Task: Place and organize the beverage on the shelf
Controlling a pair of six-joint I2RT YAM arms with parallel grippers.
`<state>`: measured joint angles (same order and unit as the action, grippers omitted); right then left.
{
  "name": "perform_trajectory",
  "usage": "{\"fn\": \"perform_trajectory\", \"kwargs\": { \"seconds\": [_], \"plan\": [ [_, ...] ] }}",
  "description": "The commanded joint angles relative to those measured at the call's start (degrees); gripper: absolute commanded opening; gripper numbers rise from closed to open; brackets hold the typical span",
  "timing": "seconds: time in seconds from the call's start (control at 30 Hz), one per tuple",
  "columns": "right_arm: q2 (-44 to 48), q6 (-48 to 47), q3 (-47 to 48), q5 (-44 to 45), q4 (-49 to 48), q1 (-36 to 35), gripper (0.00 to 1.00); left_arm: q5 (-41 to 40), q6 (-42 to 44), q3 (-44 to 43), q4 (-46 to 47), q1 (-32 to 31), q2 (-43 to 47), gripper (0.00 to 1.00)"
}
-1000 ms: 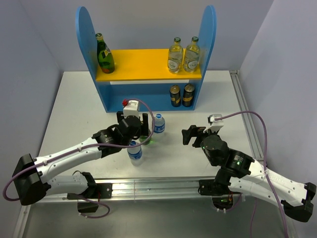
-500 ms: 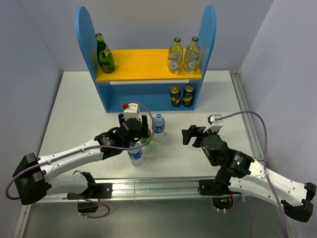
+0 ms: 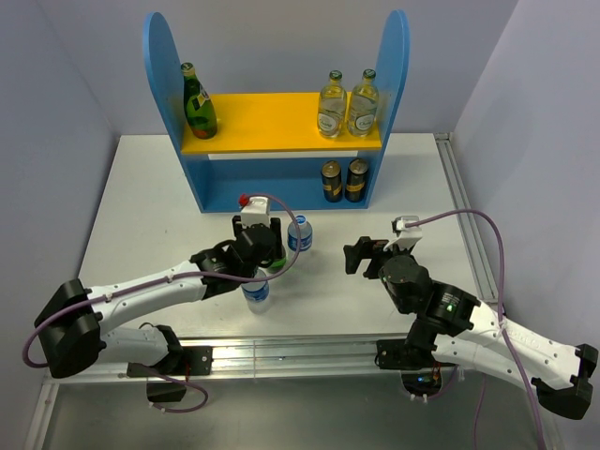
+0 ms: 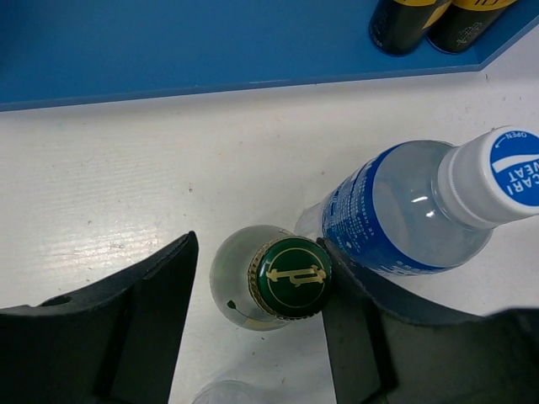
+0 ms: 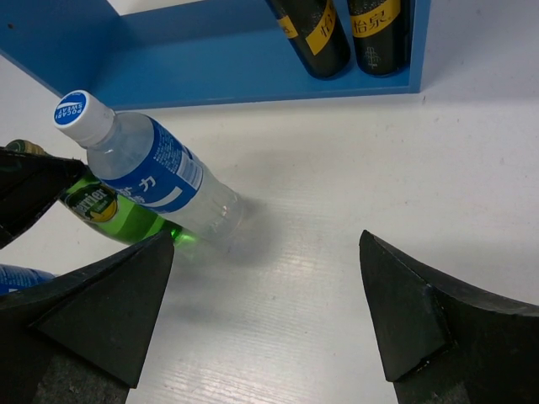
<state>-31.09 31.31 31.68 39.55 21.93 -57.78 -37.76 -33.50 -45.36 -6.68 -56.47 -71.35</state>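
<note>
The blue shelf (image 3: 164, 75) stands at the back of the table. On its yellow board are a green bottle (image 3: 198, 103) and two clear glass bottles (image 3: 331, 105). A second green bottle (image 4: 293, 278) stands upright on the table between the fingers of my left gripper (image 4: 257, 295). The right finger (image 4: 354, 320) touches its cap and the left finger (image 4: 143, 311) stands a little off. A blue-labelled water bottle (image 4: 404, 210) is just to the right of it, and another (image 3: 255, 291) is nearer the arm. My right gripper (image 5: 266, 252) is open over bare table.
Two dark cans with yellow labels (image 3: 344, 180) stand on the shelf's lower level at the right. The middle of the yellow board (image 3: 272, 117) is bare. A metal rail (image 3: 281, 354) runs along the table's near edge.
My left gripper has shifted slightly right over the green bottle and its jaws have narrowed around the neck. The right arm has not moved.
</note>
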Motion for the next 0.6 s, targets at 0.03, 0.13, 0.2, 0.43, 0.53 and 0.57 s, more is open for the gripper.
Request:
{"fn": "perform_trajectory", "kwargs": {
  "seconds": [0.03,0.13,0.2,0.43,0.53,0.57],
  "plan": [
    [-0.2,0.6,0.05,1.23,-0.58,-0.23,0.97,-3.81,0.71,-2.54,1.75,-0.31,-0.45,0.62],
    [-0.29,0.51,0.13,1.14,-0.58,-0.32,0.97,-5.13,1.24,-3.06,2.02,-0.4,-1.07,0.57],
    [-0.46,0.51,0.22,1.06,-0.66,-0.23,0.97,-5.57,1.68,-3.24,2.54,-0.4,-1.59,0.52],
    [-0.72,0.33,0.14,1.06,-0.84,-0.32,0.97,-6.45,1.68,-5.26,1.85,-0.4,-3.79,0.01],
    [-0.81,0.42,0.31,1.14,-0.84,-0.23,0.97,-7.24,1.5,-6.4,0.35,-0.49,-3.89,0.0],
    [-0.73,0.42,0.22,1.14,-0.67,-0.32,0.97,-7.42,1.59,-6.75,-0.26,-0.57,-3.62,0.0]
  ]
}}
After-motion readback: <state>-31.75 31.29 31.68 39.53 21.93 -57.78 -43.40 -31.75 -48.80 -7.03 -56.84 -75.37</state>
